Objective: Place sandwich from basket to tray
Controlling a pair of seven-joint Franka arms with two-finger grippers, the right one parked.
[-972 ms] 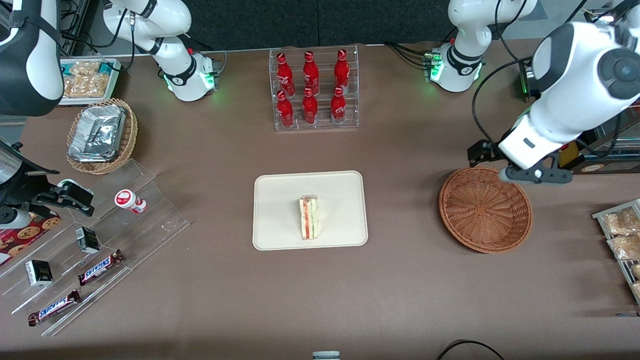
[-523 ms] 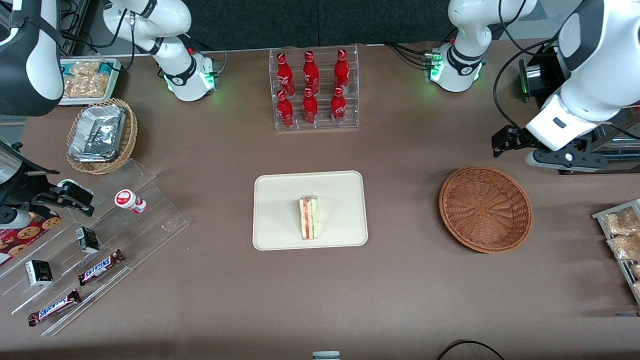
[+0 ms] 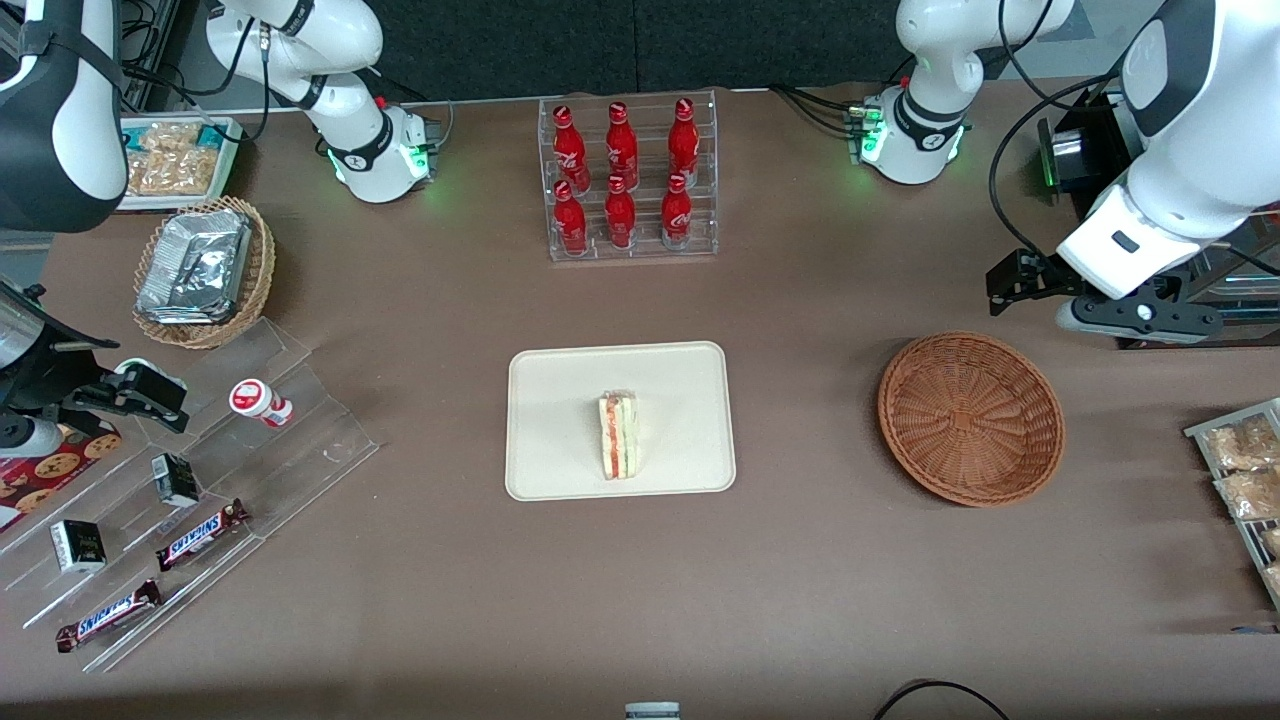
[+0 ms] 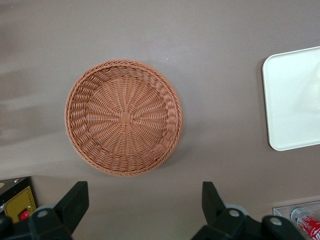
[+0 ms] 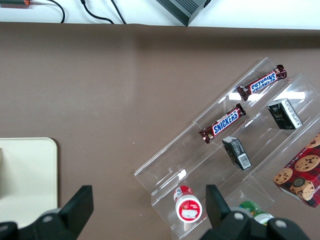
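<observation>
Foil basket [image 3: 203, 272]: tan wicker, holds silver foil packs, toward the parked arm's end of the tabletop [image 3: 800, 600].
Clear stand [image 3: 190, 480]: stepped acrylic, nearer the front camera than the foil basket, carrying two chocolate bars [image 3: 201, 533], small dark boxes and a red-capped cup [image 3: 259, 401].
Bottle rack [image 3: 630, 180]: clear case with six red bottles in two rows, farther from the front camera than the tray.
Tray [image 3: 560, 400]: cream, rectangular, rounded corners, flat on the tabletop near its middle; one corner also shows in the left wrist view [image 4: 295, 105].
Sandwich [image 3: 620, 435]: lies on the tray, roughly central, with the red and green filling layers of its cut edge showing; well apart from the basket.
Basket [image 3: 970, 418]: round, reddish-brown wicker, nothing in it, beside the tray toward the working arm's end; the left wrist view [image 4: 124, 145] shows its bare woven bottom.
Pincer [image 3: 1030, 290]: raised above the tabletop, farther from the front camera than the basket and off its rim; released, fingers [image 4: 75, 202] spread wide, gripping nothing.
Snack bags [image 3: 1240, 470]: beige, on a metal tray at the working arm's edge.
</observation>
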